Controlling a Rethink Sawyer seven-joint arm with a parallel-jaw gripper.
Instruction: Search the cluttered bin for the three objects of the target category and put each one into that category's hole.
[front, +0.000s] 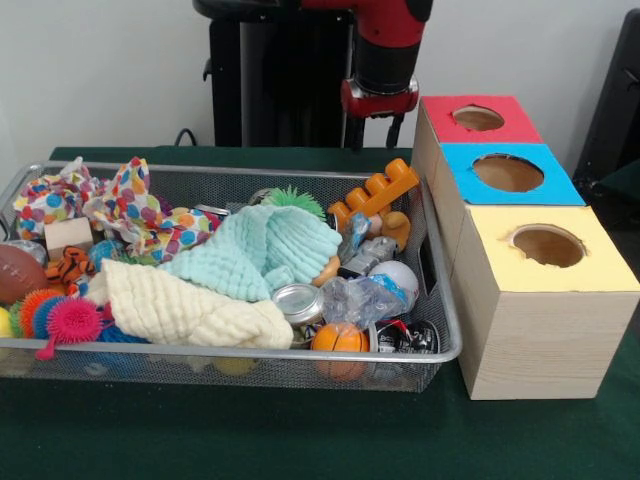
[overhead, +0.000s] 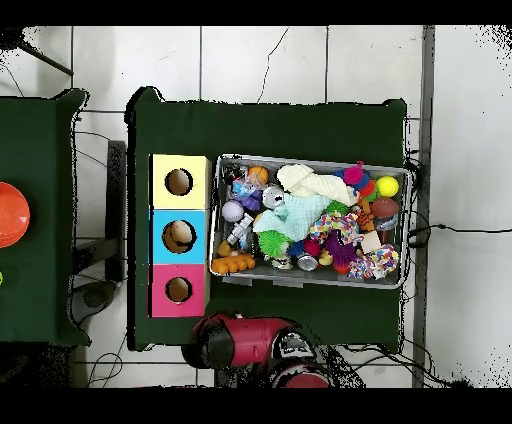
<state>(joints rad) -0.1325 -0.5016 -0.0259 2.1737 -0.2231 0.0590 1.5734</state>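
No brand, label or legible writing could be made out on any item. The arm (front: 385, 50) was drawn back behind the wire bin (front: 445, 330), and the claw (front: 375, 130) showed only as dark tips below the red wrist; it was spread open, and it touched nothing. The bin sat on the green table (front: 300, 440), filled with a mint cloth (front: 265, 250), a cream cloth (front: 185, 310), a spotted cloth (front: 135, 210), an orange plastic piece (front: 378, 190), a small basketball (front: 338, 338), a tin can (front: 298, 300) and a pink spiky ball (front: 72, 320). Just beside it stood three wooden boxes with holes: red (front: 478, 118), blue (front: 508, 172) and yellow (front: 548, 245). Overhead, something round lay inside the blue hole (overhead: 180, 236).
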